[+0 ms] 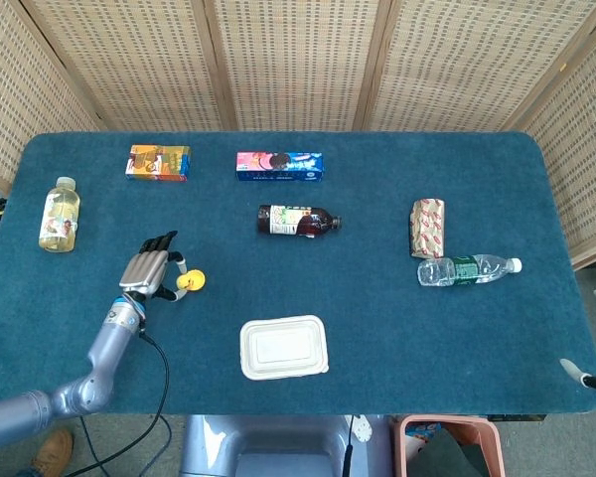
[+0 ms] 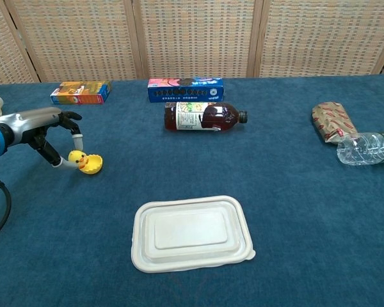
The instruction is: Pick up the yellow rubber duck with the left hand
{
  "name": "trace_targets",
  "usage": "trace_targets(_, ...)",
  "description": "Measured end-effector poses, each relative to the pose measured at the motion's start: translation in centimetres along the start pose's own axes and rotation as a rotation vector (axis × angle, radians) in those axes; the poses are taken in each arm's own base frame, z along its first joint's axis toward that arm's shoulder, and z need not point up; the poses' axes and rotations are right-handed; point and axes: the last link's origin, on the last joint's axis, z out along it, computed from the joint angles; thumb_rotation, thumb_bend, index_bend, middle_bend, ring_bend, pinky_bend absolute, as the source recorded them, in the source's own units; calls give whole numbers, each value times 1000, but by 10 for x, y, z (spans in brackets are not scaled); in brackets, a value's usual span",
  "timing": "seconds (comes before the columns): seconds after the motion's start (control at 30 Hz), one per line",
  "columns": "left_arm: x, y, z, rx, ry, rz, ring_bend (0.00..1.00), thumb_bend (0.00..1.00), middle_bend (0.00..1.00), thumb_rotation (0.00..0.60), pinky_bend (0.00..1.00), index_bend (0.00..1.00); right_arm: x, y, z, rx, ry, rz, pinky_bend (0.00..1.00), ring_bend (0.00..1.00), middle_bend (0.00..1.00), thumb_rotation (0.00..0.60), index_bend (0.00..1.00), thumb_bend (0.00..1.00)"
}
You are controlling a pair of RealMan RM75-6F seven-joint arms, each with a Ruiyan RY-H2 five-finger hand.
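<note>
The small yellow rubber duck (image 2: 76,158) is pinched between the thumb and a finger of my left hand (image 2: 48,126), just above the blue table. In the head view the duck (image 1: 181,284) shows at the fingertips of the left hand (image 1: 150,269), right against a yellow cap-like cup (image 1: 195,280). The other fingers point away from it. Of my right hand (image 1: 586,376), only pale fingertips show at the right edge of the head view, apart and with nothing in them.
The yellow cup (image 2: 92,165) lies touching or just beside the duck. A white lidded container (image 2: 191,233) sits front centre. A dark bottle (image 2: 203,117), two snack boxes (image 2: 185,89), a juice bottle (image 1: 59,214), a wrapped packet (image 2: 330,121) and a water bottle (image 2: 368,147) lie around.
</note>
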Motion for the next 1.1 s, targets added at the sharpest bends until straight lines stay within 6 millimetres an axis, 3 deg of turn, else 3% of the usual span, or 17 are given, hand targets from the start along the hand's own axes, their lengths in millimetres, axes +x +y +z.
trace_targets(0.5,-2,9,10,1,-11,41,0,294,0,600,0,526,0,2,1,-7,-2,3,0,0,0,600,0,0)
trace_targets(0.7,-4,9,12,21,-24,54,0,272,0,600,0,263,1,3,2,-11,-1,10,0,0,0,600,0,0)
trace_targets(0.87,-2,11,9,27,-34,54,0,147,0,600,0,51,1,2,1,-10,0,12,0,0,0,600,0,0)
trace_targets(1.1,14,14,3,5,-2,17,0,5,0,600,0,0,3,3,0,-14,6,19,0,0,0,600,0,0)
